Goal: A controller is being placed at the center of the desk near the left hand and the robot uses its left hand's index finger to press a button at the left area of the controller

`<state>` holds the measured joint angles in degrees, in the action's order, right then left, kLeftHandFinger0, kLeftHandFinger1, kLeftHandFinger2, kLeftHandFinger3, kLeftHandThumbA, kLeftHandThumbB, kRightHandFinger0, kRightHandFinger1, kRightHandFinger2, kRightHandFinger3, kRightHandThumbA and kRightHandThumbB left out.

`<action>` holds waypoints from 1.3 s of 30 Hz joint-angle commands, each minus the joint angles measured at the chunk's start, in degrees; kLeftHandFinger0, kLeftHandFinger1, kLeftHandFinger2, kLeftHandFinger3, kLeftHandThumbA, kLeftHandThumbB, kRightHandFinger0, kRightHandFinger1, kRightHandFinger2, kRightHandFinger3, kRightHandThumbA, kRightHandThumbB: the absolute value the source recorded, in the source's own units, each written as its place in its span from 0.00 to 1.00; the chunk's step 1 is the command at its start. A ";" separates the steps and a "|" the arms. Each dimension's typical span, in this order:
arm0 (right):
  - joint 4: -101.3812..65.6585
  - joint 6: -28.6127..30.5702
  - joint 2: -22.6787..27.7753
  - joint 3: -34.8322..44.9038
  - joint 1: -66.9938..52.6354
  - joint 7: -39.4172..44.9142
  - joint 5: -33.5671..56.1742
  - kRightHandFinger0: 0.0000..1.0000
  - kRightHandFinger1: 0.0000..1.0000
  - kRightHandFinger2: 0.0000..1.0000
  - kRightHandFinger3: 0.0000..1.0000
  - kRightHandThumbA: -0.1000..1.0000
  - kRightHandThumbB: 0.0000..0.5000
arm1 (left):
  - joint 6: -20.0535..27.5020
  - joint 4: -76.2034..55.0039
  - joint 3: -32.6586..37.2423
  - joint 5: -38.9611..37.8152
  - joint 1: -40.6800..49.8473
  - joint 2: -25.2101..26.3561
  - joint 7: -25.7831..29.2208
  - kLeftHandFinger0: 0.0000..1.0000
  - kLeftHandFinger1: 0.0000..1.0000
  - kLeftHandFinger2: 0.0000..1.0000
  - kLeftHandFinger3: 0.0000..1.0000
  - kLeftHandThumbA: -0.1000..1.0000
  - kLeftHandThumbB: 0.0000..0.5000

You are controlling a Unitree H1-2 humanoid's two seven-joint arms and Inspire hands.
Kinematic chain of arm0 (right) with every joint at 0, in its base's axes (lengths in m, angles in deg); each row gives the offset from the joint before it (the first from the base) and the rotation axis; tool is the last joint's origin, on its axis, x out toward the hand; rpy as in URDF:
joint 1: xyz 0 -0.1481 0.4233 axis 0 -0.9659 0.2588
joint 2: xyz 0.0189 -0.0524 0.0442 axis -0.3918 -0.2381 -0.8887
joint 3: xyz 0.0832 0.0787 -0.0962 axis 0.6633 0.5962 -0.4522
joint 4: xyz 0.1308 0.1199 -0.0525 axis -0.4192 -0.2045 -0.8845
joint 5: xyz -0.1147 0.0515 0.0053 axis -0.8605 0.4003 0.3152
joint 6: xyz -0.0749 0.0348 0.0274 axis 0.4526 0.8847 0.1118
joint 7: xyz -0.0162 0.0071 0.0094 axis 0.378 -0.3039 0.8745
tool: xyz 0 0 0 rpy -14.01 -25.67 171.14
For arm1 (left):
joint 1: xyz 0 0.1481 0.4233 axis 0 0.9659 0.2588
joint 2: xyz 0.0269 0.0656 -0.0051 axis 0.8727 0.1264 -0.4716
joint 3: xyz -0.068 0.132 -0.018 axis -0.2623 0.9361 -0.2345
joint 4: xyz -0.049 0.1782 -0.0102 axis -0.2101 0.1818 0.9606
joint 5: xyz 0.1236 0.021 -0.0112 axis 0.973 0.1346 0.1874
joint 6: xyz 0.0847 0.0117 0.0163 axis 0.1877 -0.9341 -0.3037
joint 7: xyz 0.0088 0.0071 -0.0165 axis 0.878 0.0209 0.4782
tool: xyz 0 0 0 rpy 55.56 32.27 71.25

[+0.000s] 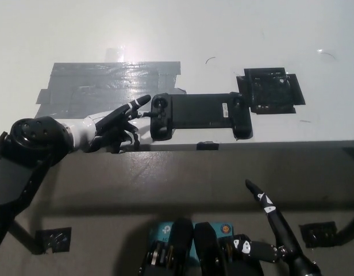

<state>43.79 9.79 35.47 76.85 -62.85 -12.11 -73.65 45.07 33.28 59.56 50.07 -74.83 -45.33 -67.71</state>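
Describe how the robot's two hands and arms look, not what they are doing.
The left hand has dark fingers with white segments on a white wrist, joined to a round black joint housing. The right hand is slim and black, with small white markings along it.

Black controller [199,114], white surface [223,34], shiny grey tape patch [102,86] with glare streaks, black square patch [270,90] with a faint grid pattern, left hand [116,123] white with black fingers, right hand [269,215] black with small white marks
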 commanded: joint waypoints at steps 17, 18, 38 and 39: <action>-1.19 1.59 0.48 0.57 1.70 0.53 0.38 1.00 1.00 1.00 1.00 1.00 0.51 | -0.79 0.77 -0.78 3.87 -5.02 -0.51 -1.85 0.00 0.00 0.21 1.00 1.00 0.91; -1.26 1.46 0.48 0.57 1.71 0.55 0.37 1.00 1.00 1.00 1.00 1.00 0.51 | -0.79 0.92 -0.78 3.98 -5.18 -0.58 -1.72 0.00 0.00 0.22 1.00 1.00 0.92; -1.47 1.54 0.60 0.62 2.05 0.82 0.76 1.00 1.00 1.00 1.00 1.00 0.50 | -0.79 1.42 -1.13 5.86 -5.64 -1.10 -1.93 0.05 0.00 0.20 1.00 1.00 0.93; -1.36 1.72 0.61 0.61 2.08 0.75 0.69 1.00 1.00 1.00 1.00 1.00 0.50 | -0.79 1.39 -1.12 5.95 -5.59 -1.13 -1.93 0.00 0.00 0.19 1.00 1.00 0.93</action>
<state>43.70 9.79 35.50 76.92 -61.81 -12.09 -73.61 45.07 35.09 59.45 55.38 -77.49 -46.31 -69.15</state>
